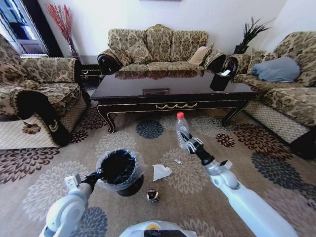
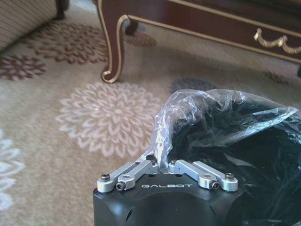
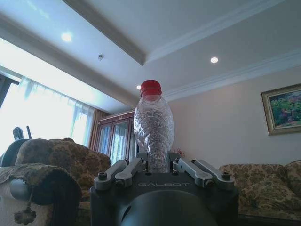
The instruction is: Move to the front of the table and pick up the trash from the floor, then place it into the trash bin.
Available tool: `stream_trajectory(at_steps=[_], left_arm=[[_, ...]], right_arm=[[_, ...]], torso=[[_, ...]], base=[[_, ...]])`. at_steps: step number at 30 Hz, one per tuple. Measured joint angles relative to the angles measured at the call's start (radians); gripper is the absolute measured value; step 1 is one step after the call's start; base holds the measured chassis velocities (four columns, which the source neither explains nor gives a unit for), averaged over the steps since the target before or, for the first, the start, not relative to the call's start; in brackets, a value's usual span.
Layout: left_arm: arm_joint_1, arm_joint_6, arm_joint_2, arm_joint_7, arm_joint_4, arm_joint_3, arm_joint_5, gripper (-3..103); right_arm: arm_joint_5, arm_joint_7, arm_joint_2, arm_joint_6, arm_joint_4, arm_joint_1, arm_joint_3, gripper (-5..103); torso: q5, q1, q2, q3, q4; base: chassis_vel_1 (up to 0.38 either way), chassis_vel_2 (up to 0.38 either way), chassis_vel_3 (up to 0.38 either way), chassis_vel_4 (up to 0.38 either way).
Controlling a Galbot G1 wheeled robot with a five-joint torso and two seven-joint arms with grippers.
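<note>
Nearest the head camera, the left arm reaches forward on the left, and its left gripper [image 1: 98, 175] is closed on the rim of the bin [image 1: 117, 168], pinching the clear liner [image 2: 188, 113] between its fingers, as the left wrist view shows. The bin is black and is held clear of the floor [image 1: 59, 187] just in front of the robot, tilted a little toward the camera.

Just right of the bin's base lies a small round black-and-yellow item [image 1: 153, 195] on the carpet. A little farther out and to the right is a crumpled white paper [image 1: 160, 172], and beyond it a tiny white scrap [image 1: 177, 161].

Right of these, the right arm stretches out and up. The right gripper [image 1: 190, 144] is clamped on the lower part of a clear bottle [image 1: 182, 129] with a red cap [image 3: 151, 87], holding it upright and clear of the carpet, cap uppermost.

Behind all this the table [image 1: 173, 91] runs across the room, with sofas on the left, back and right sides.
</note>
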State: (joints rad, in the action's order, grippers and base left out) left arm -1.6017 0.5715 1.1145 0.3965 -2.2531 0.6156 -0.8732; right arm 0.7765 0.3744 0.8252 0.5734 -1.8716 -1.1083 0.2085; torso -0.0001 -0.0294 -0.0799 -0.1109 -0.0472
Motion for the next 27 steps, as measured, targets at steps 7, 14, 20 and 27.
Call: stream_trajectory(at_steps=[7, 14, 20, 27], left_arm=[[0.102, -0.037, -0.041, -0.028, 0.083, -0.134, -0.005, 4], [0.242, -0.042, -0.043, -0.016, 0.134, -0.245, -0.048, 4], [0.383, -0.018, -0.007, 0.021, 0.191, -0.373, -0.078, 4], [0.457, -0.012, 0.016, 0.034, 0.233, -0.457, -0.082, 4]], right_arm=[[-0.026, 0.005, -0.030, 0.013, -0.013, 0.052, -0.053, 19], [-0.065, 0.008, -0.027, 0.016, -0.014, 0.058, -0.102, 19], [-0.125, 0.018, -0.012, 0.025, 0.001, 0.030, -0.137, 19], [-0.145, 0.020, -0.012, 0.031, 0.011, 0.030, -0.155, 19]], torso=[[0.0000, 0.000, 0.000, 0.000, 0.0000], [0.0001, 0.000, 0.000, 0.000, 0.0000], [0.0004, 0.000, 0.000, 0.000, -0.0001], [0.0003, 0.000, 0.000, 0.000, 0.0001]], base=[[0.000, 0.000, 0.000, 0.000], [0.000, 0.000, 0.000, 0.000], [0.000, 0.000, 0.000, 0.000], [0.000, 0.000, 0.000, 0.000]])
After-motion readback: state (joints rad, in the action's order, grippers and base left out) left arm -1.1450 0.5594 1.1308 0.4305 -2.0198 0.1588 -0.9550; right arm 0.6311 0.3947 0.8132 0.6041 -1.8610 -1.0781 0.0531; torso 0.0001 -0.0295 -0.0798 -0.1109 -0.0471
